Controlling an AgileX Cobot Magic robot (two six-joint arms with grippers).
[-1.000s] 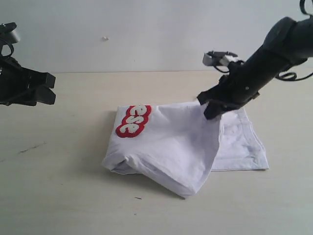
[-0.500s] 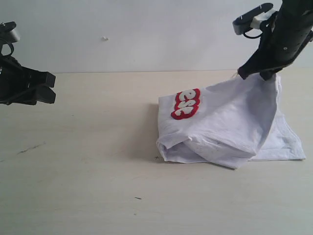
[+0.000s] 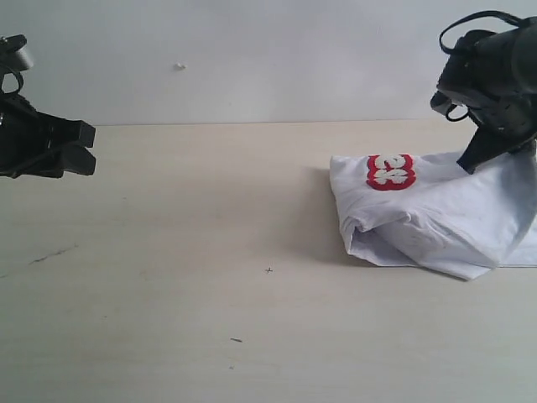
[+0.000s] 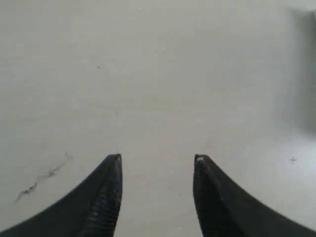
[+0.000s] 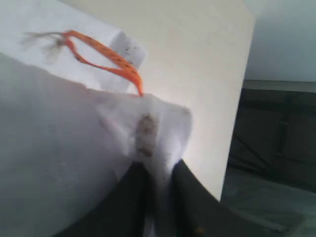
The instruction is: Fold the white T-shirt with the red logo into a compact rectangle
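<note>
- the fold looks only partway done. the white t-shirt point(image 3: 436, 220) is doubled over into a lumpy heap, not a neat rectangle yet.
- it lies on the table point(image 3: 210, 252), far over on the right side. part of it runs out of the exterior view, so you cannot see its whole shape.
- the red logo point(image 3: 390, 171) faces up near the heap's left end. only a short bit of it shows.
- your right gripper point(image 5: 158, 190) has its two fingers pressed close, with a pinch of white cloth between them. a brown smudge sits on that cloth just past the fingertips. the orange tag point(image 5: 106, 54) loops nearby.
- your left gripper point(image 4: 158, 159) hangs over bare table, well apart from the shirt. its fingers stand apart and hold nothing.
- the cloth looks thin and soft. the front edge is puffy and rolled, with loose wrinkles.
- here is what i think is left. lay the held bit down flat, smooth the lumps, and fold again until the edges line up.
</note>
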